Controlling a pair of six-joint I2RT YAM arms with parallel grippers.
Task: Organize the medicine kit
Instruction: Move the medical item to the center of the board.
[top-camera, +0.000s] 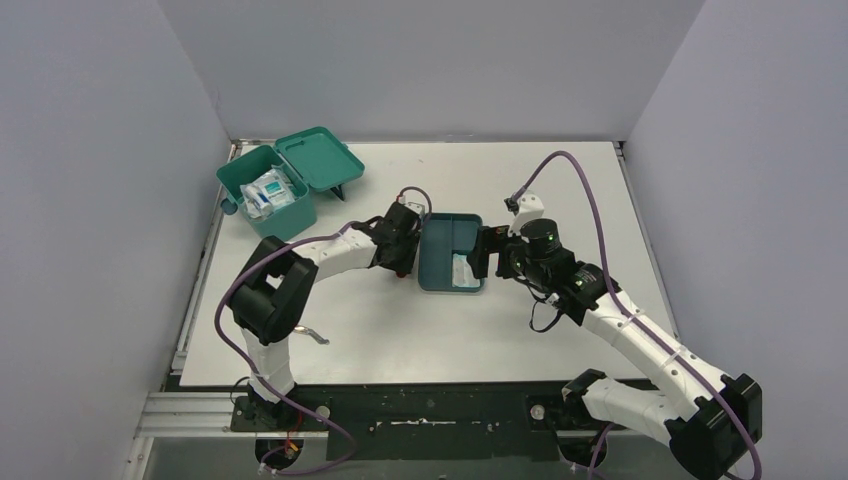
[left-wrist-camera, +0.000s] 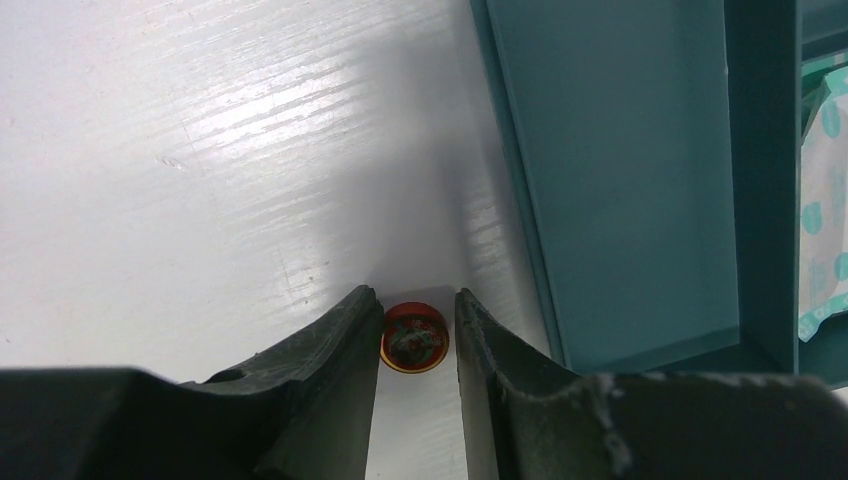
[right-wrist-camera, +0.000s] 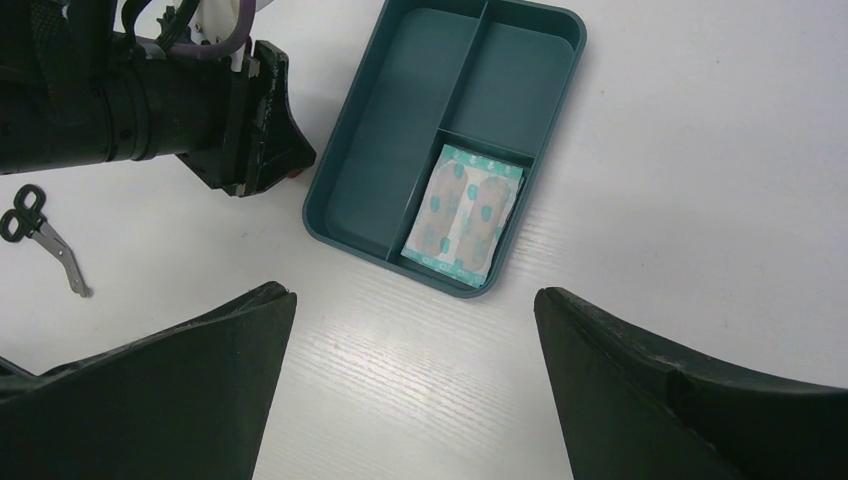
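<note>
The kit (top-camera: 280, 190) sits open at the tabletop's (top-camera: 400, 330) far left, well apart from the tray (top-camera: 450, 252). Right jaws hang spread. Left jaws straddle a red tin (left-wrist-camera: 413, 338) beside the tray, maybe not yet pinching; next, open and leave it there.

Table (top-camera: 400, 340): white, wood-grain finish, glossy under the light.
Tray (right-wrist-camera: 385, 150): dark teal, flat on the table, three compartments; long one and far small one bare.
Plaster packet (right-wrist-camera: 465, 205): white with teal print, flat in the near small compartment.
Round tin (left-wrist-camera: 413, 338): small, red-rimmed, on the table just beside the tray's long outer wall.
Scissors (right-wrist-camera: 42, 232): small, metal, flat on the table, well apart from the tray.
Walls (top-camera: 450, 60): plain pale grey, three sides.
</note>
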